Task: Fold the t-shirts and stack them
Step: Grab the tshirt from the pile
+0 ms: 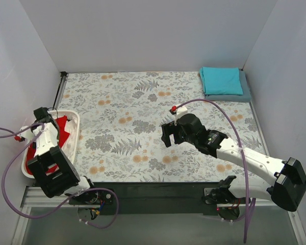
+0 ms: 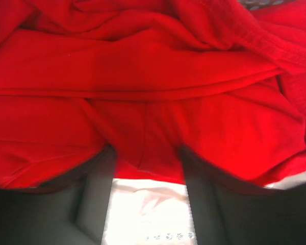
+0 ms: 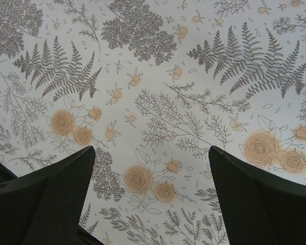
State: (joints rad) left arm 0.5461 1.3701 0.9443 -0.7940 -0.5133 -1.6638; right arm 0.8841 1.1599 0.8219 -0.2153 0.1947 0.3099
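A bright red t-shirt [image 1: 64,128] lies crumpled in the white lattice basket [image 1: 74,133] at the table's left edge. My left gripper [image 2: 145,163] points down into the basket, its dark fingers [image 2: 99,171] pressed into the red t-shirt [image 2: 153,76], jaws apart with a fold of the cloth between them. At the far right corner, a folded teal t-shirt [image 1: 222,80] lies on top of a folded grey-blue t-shirt [image 1: 247,95]. My right gripper [image 1: 167,138] hovers over the middle of the table, open and empty, with only the tablecloth under it [image 3: 152,158].
A floral-patterned cloth [image 1: 137,107] covers the table. White walls close it in at the back and on both sides. A purple cable [image 1: 229,120] loops over the right arm. A white patch [image 2: 148,209] shows low between the left fingers.
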